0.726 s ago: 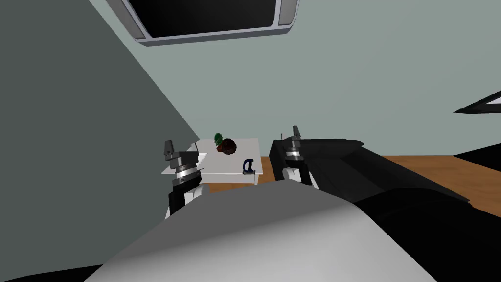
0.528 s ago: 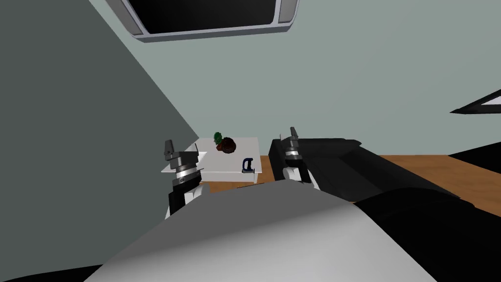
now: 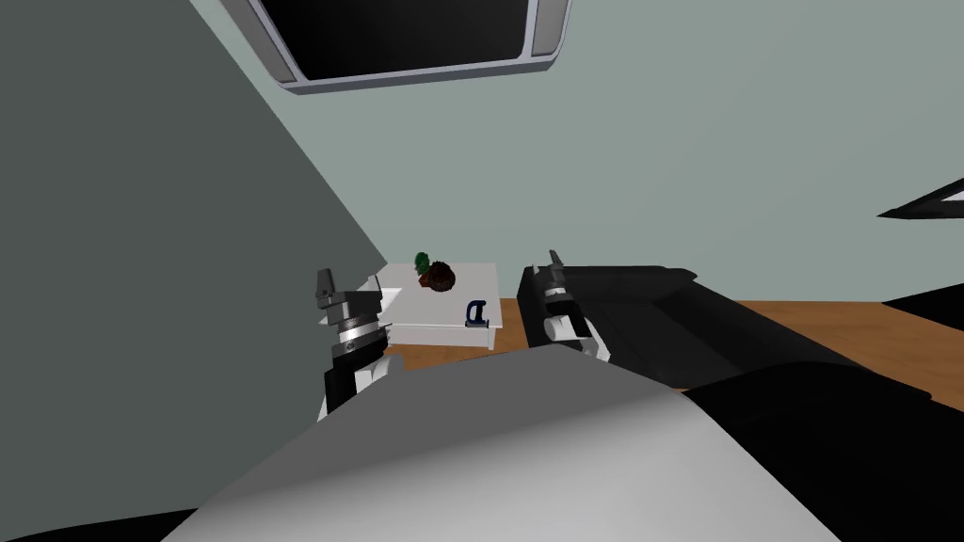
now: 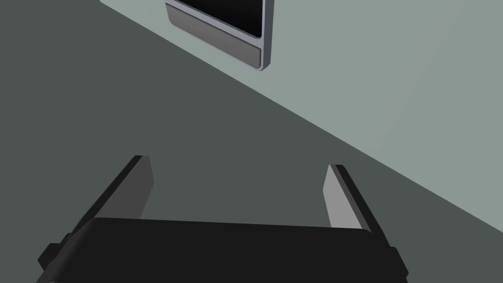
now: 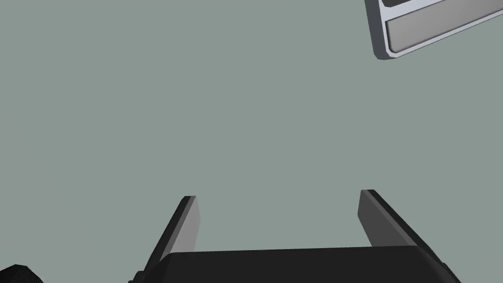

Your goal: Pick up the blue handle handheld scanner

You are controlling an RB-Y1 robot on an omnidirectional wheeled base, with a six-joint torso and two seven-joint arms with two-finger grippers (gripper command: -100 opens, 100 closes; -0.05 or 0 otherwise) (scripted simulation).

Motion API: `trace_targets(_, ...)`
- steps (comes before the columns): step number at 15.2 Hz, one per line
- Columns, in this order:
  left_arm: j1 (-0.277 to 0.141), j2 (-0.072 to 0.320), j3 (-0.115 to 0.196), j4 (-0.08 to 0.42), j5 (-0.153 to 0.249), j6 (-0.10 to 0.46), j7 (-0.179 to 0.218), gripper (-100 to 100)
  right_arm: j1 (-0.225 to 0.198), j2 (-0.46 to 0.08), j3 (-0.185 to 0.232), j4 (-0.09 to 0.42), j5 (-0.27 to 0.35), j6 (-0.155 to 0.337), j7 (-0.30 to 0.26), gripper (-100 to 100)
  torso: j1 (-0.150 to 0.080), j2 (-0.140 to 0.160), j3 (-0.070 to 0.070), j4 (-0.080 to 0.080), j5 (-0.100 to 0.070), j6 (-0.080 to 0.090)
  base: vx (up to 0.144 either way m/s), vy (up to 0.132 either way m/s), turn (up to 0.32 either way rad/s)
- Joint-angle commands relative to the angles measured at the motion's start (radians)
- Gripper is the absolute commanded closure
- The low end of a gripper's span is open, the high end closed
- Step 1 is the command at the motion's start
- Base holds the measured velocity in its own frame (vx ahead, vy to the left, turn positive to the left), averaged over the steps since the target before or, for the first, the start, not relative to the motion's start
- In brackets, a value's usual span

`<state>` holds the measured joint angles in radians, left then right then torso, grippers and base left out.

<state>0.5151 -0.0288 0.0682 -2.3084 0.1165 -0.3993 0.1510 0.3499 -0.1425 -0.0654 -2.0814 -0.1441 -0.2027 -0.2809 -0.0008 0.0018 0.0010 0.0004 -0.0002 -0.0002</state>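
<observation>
Scanner [image 3: 477, 313] sat just below frame ctr in head view, on white table [image 3: 428, 309], close to table's lower-right corner & near its front edge; blue handle w/ darker base, upright as far as could be told. Plant [image 3: 436, 275], green leaves over a brown-red pot, stood on same table, up & left of scanner, apart from it. L gripper [image 3: 326, 282] hung left of ctr, over table's left edge in the picture, pointing up-frame, well apart from scanner; in its wrist view the fingers [image 4: 137, 191] were spread wide w/ nothing between them. R gripper [image 3: 554, 260] was right of ctr, in front of left end of black sofa [image 3: 678, 320], tilted toward upper left, nearer to scanner than L one but not touching it or table; its fingers [image 5: 188, 226] in wrist view were also spread, empty. Sofa ran from ctr to lower right, just beside table's right side. Brown floor [image 3: 819, 320] showed at mid right & in a thin strip below table. Grey-framed black panel [image 3: 414, 38] sat at top on pale wall [image 3: 706, 141]; dark wall [image 3: 113, 235] took up left side.
</observation>
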Motion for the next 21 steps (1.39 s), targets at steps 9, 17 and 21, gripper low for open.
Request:
trace_targets(9, 0.0, 0.0, 0.0, 0.0, 0.0, 0.0, 0.0, 0, -0.103, -0.02, -0.022, 0.175, -0.045, 0.166, -0.191, -100, 0.001, -0.001, -0.001, 0.0, 0.0, 0.0, -0.019, 0.003, 0.042)
trace_targets(17, 0.0, 0.0, 0.0, 0.0, 0.0, 0.0, 0.0, 0, -0.182, -0.027, -0.043, 0.305, -0.081, 0.286, -0.342, -100, 0.001, -0.002, -0.001, 0.0, 0.0, 0.0, -0.01, 0.008, 0.055)
trace_targets(21, 0.0, 0.0, 0.0, 0.0, 0.0, 0.0, 0.0, 0, -0.209, -0.028, -0.05, 0.351, -0.094, 0.328, -0.399, -100, 0.001, -0.002, -0.001, 0.0, 0.0, 0.0, -0.005, 0.008, 0.037)
